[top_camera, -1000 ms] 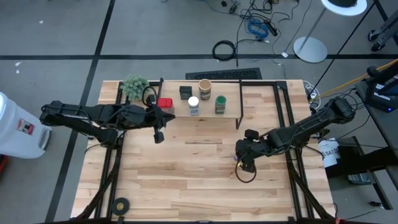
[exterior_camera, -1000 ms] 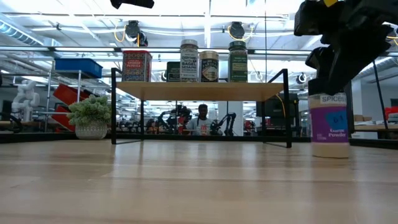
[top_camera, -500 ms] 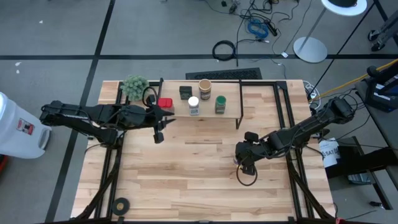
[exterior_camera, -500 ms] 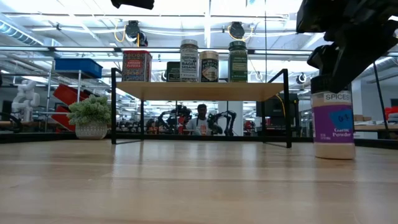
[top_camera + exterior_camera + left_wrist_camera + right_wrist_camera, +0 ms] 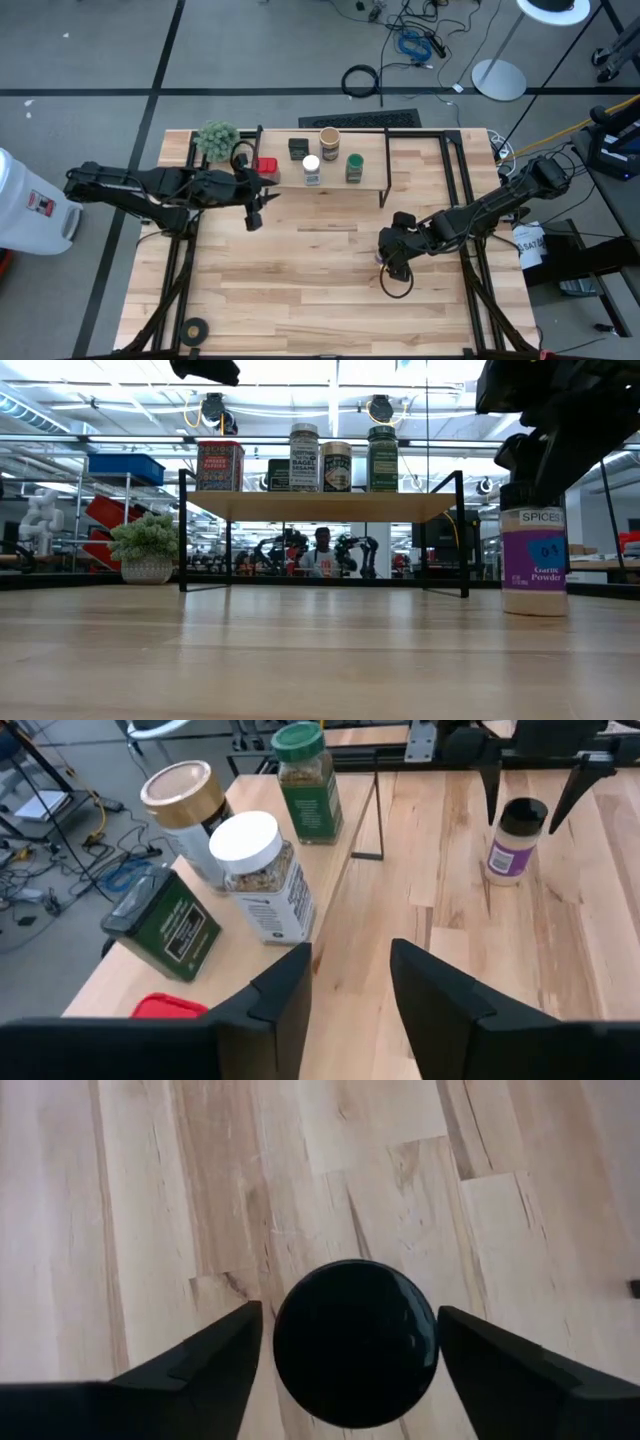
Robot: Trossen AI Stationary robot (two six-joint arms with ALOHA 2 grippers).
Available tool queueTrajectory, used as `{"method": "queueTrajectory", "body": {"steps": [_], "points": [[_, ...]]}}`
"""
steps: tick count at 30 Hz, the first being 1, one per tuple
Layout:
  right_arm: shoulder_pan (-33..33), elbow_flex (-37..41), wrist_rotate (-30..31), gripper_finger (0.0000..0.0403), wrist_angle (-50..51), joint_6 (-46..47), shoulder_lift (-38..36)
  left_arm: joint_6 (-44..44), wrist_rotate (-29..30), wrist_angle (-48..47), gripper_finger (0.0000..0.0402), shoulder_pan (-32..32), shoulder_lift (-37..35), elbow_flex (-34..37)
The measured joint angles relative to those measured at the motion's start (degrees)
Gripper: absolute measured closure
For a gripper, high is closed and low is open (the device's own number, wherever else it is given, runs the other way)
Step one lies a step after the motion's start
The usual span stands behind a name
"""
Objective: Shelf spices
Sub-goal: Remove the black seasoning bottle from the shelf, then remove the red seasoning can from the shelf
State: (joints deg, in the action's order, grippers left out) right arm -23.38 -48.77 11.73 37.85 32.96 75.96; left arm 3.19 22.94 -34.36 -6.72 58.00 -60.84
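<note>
A dark-lidded jar with a purple label (image 5: 533, 560) stands upright on the tabletop to the right of the shelf. My right gripper (image 5: 347, 1320) is open above it and points down. Its fingers stand on either side of the dark lid (image 5: 355, 1342) without touching it; the gripper also shows in the high view (image 5: 392, 262). The shelf (image 5: 320, 506) bears a red tin (image 5: 220, 466), a dark square tin (image 5: 297, 148), a white-lidded jar (image 5: 262, 880), a tan cylinder (image 5: 185, 810) and a green-lidded jar (image 5: 305, 782). My left gripper (image 5: 350, 982) is open and empty near the shelf's left end (image 5: 253, 207).
A fuzzy green plant ball (image 5: 217, 137) stands at the far left beside the shelf. A black tape roll (image 5: 195, 327) lies near the front left corner. The tabletop between shelf and near edge is bare wood (image 5: 300, 280). A person (image 5: 322, 550) shows far behind the shelf.
The dark-lidded jar has shifted a little on the table under my right gripper and now stands upright. My right gripper has gone slightly toward the near edge. My left gripper has come down a little.
</note>
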Motion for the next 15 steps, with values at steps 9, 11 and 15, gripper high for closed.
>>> {"method": "queueTrajectory", "body": {"steps": [9,11,15], "points": [[0.0,0.0,0.3,0.0104,-1.3,-0.8,-0.4,-2.9,0.1,-9.3,0.0177,0.8,0.0,-9.2],[0.0,0.0,0.7,0.0103,-1.3,-1.1,-1.0,-4.3,0.1,-12.6,0.0162,2.3,0.0,-11.3],[0.0,-0.3,3.2,0.0103,-1.5,-1.6,-2.6,-7.3,0.1,-17.3,0.0141,6.2,0.3,-13.6]]}}
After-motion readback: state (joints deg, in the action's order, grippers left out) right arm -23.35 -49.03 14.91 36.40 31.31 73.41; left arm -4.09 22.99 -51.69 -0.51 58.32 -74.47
